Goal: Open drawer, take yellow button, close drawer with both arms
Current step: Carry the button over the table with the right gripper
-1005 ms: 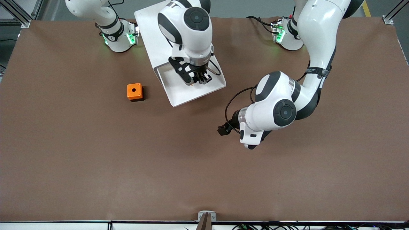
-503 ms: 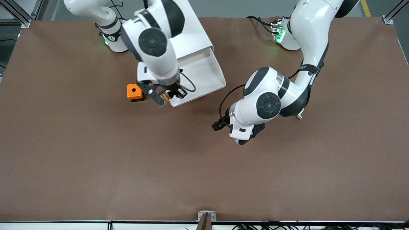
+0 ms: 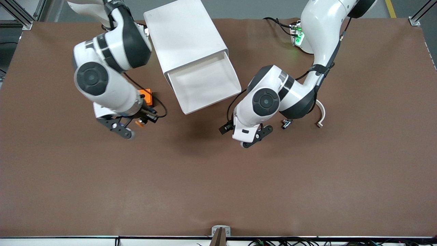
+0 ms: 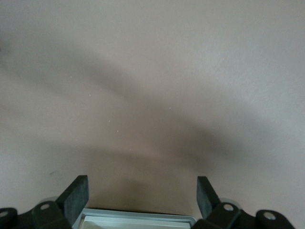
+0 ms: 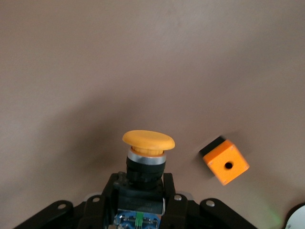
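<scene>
The right tool (image 3: 142,120) was seen closed on the button (image 5: 147,151), which was held above the bench (image 3: 218,191) just beside the orange cube (image 3: 146,95), toward the right arm's end of the bench; in the right wrist view the button's orange cap was shown standing out from the fingers (image 5: 167,187), with its black body clamped between them and a blue end glimpsed below; the cube with its hole was seen resting on the bench surface. The drawer (image 3: 205,85), the uppermost of the white cabinet (image 3: 184,34), was found pulled out near the edge where the bases stand, and its white tray was shown bare. The left tool (image 3: 239,133) was held over the bench beside the drawer's front corner, toward the left arm's end, with its fingers (image 4: 76,195) spread wide and nothing between them; only brown bench surface was shown in the left wrist view. A small black-and-white part (image 3: 286,123) and a pale curved piece (image 3: 321,116) were seen lying on the bench beside the left arm.
</scene>
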Controlling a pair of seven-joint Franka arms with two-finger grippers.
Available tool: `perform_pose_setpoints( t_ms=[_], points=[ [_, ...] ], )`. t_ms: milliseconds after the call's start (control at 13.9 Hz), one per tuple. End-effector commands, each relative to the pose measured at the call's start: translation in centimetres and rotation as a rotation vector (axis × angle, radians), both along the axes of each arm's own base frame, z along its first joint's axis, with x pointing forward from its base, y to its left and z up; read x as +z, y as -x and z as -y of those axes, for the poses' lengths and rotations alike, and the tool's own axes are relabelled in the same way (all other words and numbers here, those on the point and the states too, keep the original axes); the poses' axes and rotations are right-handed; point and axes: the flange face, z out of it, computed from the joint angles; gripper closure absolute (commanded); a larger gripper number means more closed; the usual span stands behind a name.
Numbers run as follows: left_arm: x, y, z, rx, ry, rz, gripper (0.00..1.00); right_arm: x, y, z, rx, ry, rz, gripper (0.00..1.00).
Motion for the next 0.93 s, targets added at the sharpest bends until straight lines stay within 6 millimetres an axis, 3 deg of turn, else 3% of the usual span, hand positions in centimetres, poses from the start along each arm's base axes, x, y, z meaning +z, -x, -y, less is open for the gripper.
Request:
perform_pose_setpoints(
  t_ms=[0, 287, 862],
  points=[
    [-0.5, 1.7, 1.2, -0.003, -0.039, 0.014, 0.0, -0.8, -1.7, 6.3, 0.083, -0.01, 0.01, 1.0],
    [-0.8, 3.5, 2.8, -0.022, -0.047, 0.006, 0.0, -3.4, -3.5, 13.8, 0.163, -0.014, 0.053, 0.99],
    [-0.9, 7.9, 7.0, -0.048, -0.065, -0.014, 0.0, -11.3, -5.7, 25.0, 0.344, -0.014, 0.121, 0.99]
  ],
)
